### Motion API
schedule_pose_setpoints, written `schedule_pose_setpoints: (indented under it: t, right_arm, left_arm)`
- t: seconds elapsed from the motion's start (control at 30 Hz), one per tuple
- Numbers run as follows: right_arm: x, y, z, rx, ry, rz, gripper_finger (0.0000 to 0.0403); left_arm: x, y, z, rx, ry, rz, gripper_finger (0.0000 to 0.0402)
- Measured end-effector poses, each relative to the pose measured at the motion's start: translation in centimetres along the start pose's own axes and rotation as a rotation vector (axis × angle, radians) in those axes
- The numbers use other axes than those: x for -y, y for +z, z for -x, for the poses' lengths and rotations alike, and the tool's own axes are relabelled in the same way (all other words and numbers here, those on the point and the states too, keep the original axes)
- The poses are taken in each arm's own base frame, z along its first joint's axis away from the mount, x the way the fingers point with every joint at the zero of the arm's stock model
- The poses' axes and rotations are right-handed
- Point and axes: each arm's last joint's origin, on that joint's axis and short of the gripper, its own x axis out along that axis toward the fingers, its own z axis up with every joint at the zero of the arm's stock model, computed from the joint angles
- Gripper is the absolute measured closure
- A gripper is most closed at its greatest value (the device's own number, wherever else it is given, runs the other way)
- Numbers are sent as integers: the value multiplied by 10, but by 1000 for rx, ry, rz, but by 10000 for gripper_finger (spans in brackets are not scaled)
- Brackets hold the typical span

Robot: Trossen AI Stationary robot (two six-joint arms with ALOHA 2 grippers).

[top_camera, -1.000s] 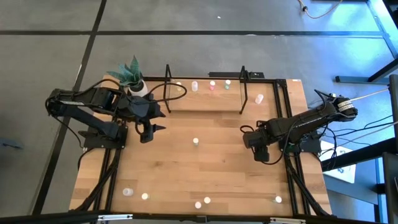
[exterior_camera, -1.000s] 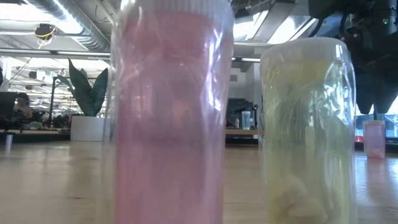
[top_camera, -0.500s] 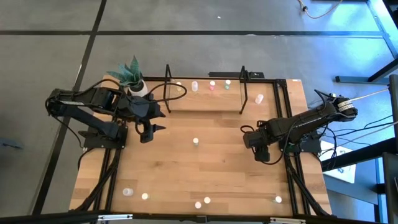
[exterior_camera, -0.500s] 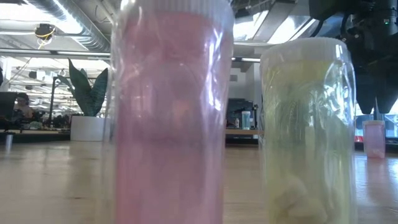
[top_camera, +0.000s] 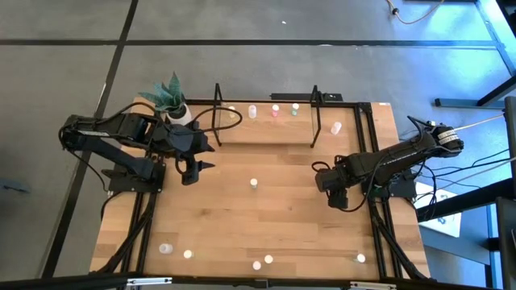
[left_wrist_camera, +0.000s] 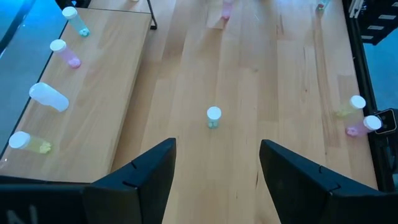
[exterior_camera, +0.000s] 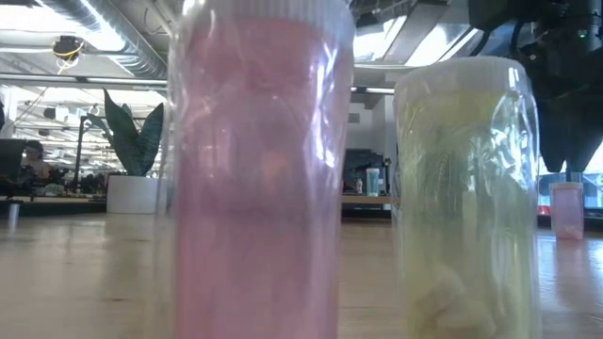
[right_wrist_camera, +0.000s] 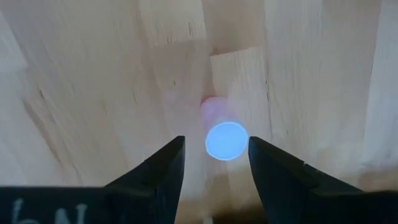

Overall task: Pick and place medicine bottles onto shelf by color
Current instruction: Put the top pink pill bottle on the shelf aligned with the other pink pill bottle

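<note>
A pink medicine bottle (right_wrist_camera: 225, 140) with a white cap stands upright on the table, right under my right gripper (right_wrist_camera: 216, 144). That gripper is open and points down, one finger on either side above the cap; in the low view its fingertips (exterior_camera: 565, 155) end just above the bottle (exterior_camera: 566, 209). My left gripper (top_camera: 193, 171) hangs open over the table's left half, in front of the shelf (top_camera: 266, 129). The shelf's board carries several bottles (left_wrist_camera: 64, 53). A greenish bottle (left_wrist_camera: 213, 116) stands mid-table.
A potted plant (top_camera: 171, 101) stands at the far left corner. Loose bottles stand along the near edge (top_camera: 187, 254), two of them, pink (exterior_camera: 254, 169) and yellowish (exterior_camera: 466, 198), close before the low camera. One bottle (top_camera: 336, 127) lies right of the shelf's frame.
</note>
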Motion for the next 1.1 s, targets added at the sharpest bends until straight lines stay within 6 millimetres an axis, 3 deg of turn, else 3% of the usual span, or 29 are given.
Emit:
schedule_pose_setpoints:
  t: [0.23, 0.6, 1.1]
  right_arm:
    - [0, 1, 0, 15, -13, -3, 217]
    - [2, -3, 0, -20, -41, -50, 127]
    - [1, -10, -26, 18, -70, -32, 123]
  left_arm:
    - [0, 0, 0, 0, 0, 0, 176]
    - [0, 0, 0, 0, 0, 0, 176]
    - [0, 0, 0, 0, 0, 0, 176]
